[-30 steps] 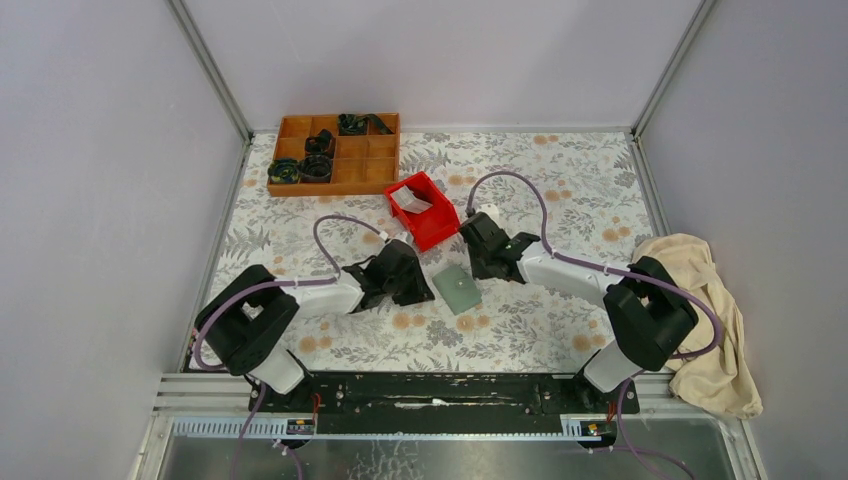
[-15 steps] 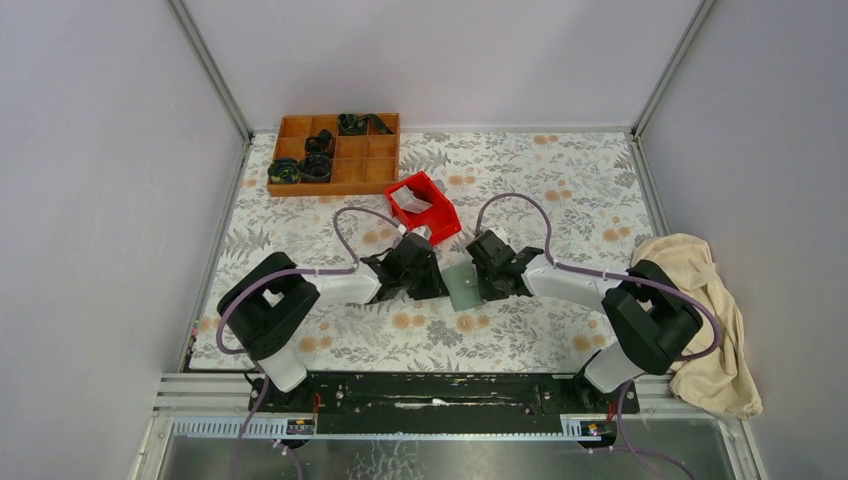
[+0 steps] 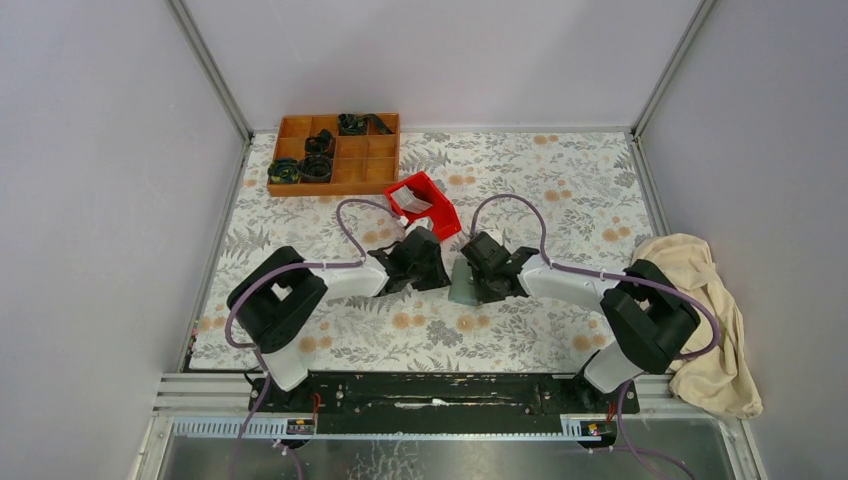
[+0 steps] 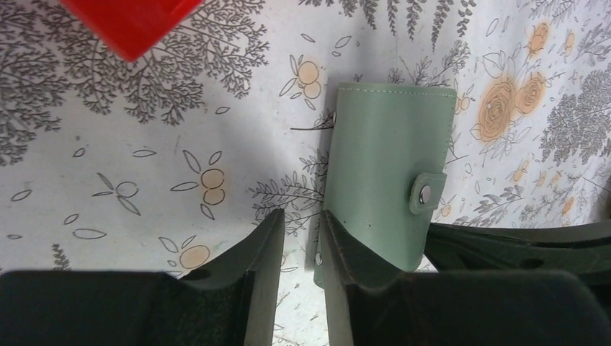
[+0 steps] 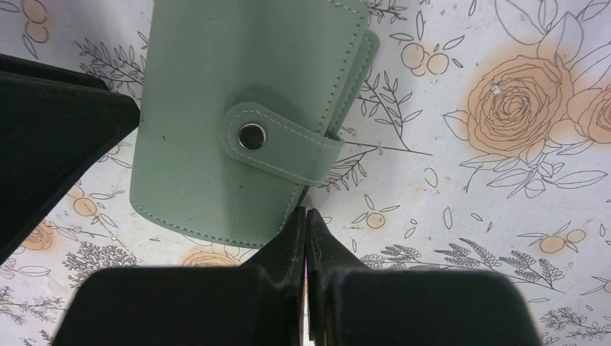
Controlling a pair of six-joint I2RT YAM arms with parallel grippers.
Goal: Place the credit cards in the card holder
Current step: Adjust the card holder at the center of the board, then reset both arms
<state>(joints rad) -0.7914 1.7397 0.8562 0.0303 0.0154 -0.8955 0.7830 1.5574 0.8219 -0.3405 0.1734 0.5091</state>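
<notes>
The card holder [image 3: 463, 292], a sage-green wallet snapped closed by its strap [image 5: 277, 144], lies flat on the floral cloth between both grippers. My left gripper [image 4: 301, 227] is open by a narrow gap; its right finger [image 4: 353, 252] lies over the card holder's [image 4: 393, 166] left edge, and nothing is clamped. My right gripper [image 5: 306, 215] is shut, its tips touching the card holder's [image 5: 216, 108] right edge just below the strap. A whitish card [image 3: 411, 200] sits in the red bin [image 3: 440, 222]; the other credit cards are not visible.
A wooden compartment tray [image 3: 372, 165] with black parts stands at the back left. A beige cloth [image 3: 705, 330] is heaped at the right edge. The red bin's corner [image 4: 130, 21] lies close behind my left gripper. Grey walls enclose the table.
Both grippers have closed in on the card holder, the left from the left, the right from behind. The right gripper has stayed shut.
</notes>
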